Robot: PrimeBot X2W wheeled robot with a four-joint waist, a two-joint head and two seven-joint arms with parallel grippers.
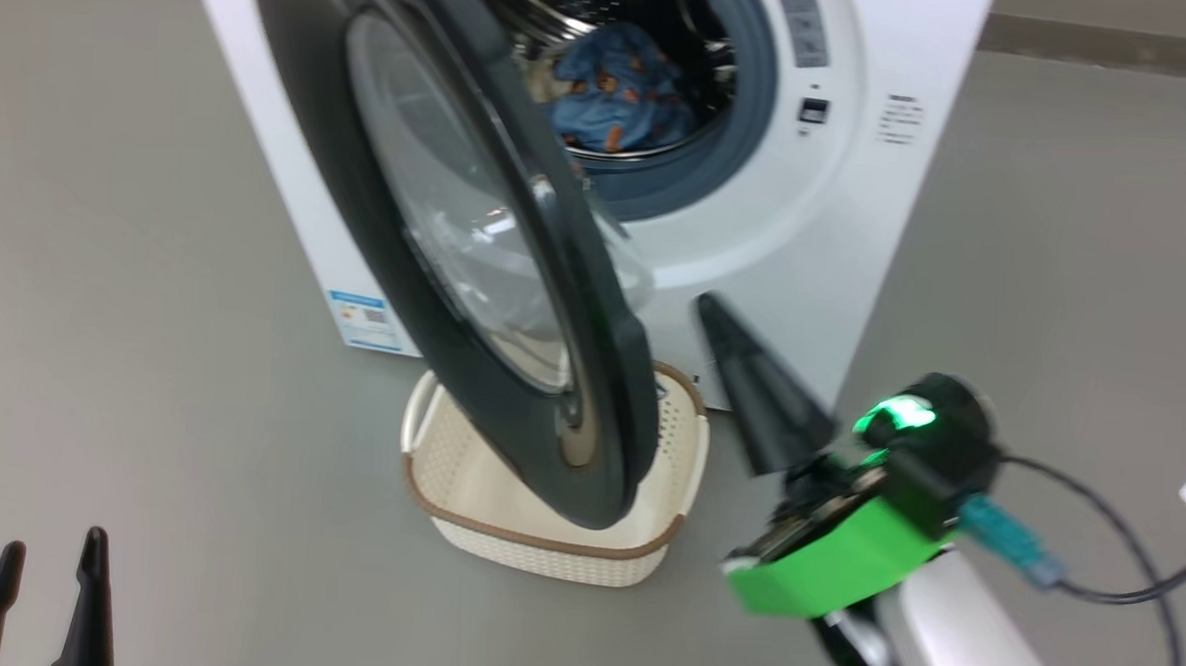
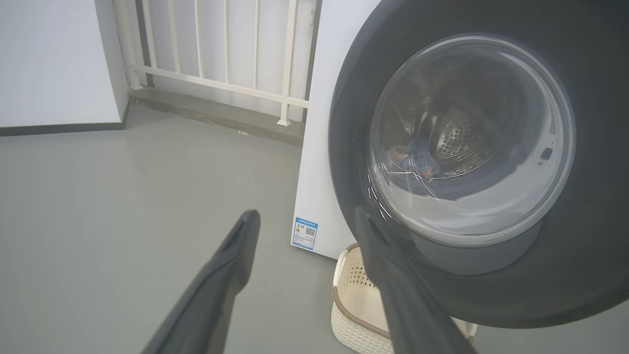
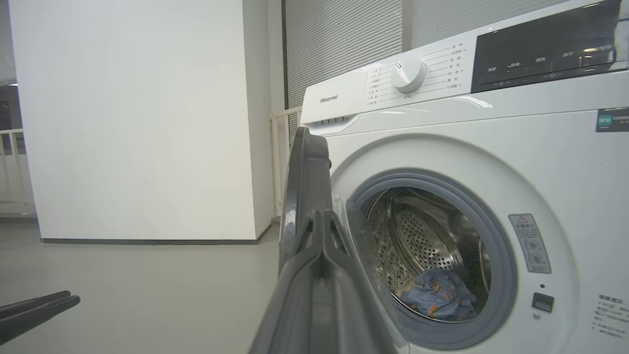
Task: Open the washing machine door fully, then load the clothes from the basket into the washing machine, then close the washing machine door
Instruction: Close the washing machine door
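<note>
Door (image 1: pixel 610 404) hangs ajar and blocks half the basket (image 1: pixel 544 546). Clothes (image 1: pixel 619 89) peek from the drum (image 3: pixel 422 236). The right gripper (image 1: pixel 719 313) is pinched together, the left gripper (image 1: pixel 53 545) spread apart, mostly cropped.

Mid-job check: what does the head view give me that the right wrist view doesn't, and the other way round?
Head view, not right wrist: the basket on the floor under the open washing machine door, no clothes visible in it, and the blue label sticker. Right wrist, not head: the control dial, the dark display panel and the Hisense name. Both: the door swung open, the blue bear-print clothes in the steel drum, the grey gasket, and the right hand, shut.
</note>
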